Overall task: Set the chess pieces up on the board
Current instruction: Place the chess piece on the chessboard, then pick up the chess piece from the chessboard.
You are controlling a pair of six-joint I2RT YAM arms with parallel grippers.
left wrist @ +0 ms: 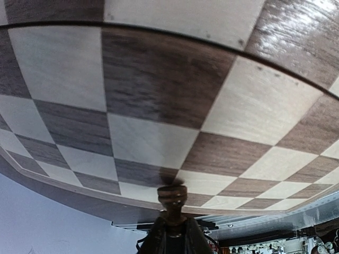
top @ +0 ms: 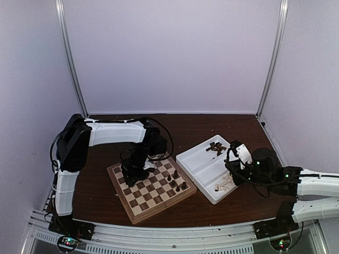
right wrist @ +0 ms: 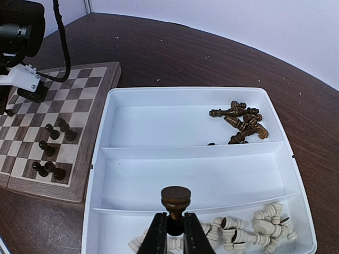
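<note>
Dark brown wood forms the table [top: 212, 124], with pale walls around it. A checked board [top: 139, 203] of tan and brown squares lies turned at an angle in front of the left arm. At 3 o'clock from the board, just beside it, sits a white plastic tray [top: 197, 161] with dividers.

The left gripper [top: 133, 172] hangs low over the board, toward 10 o'clock from the board's centre. In the left wrist view its fingers are clamped on a dark chess piece [left wrist: 172, 197]. The piece's rounded end points at the squares and casts a shadow on them; whether it touches the board cannot be told.

A cluster of small dark pieces [top: 175, 181] stands upright on the board near its 3 o'clock edge, the side nearest the tray.

The right gripper [top: 233, 161] hovers over the tray's 3 o'clock side. In the right wrist view its fingers are closed on a brown chess piece [right wrist: 176, 197], held upright above the tray's near compartment.

Loose brown pieces [right wrist: 241, 121] lie in a heap in the tray's compartment at 12 o'clock. Cream pieces [right wrist: 254, 227] lie tumbled on their sides in the compartment at 6 o'clock, beneath the right gripper.
</note>
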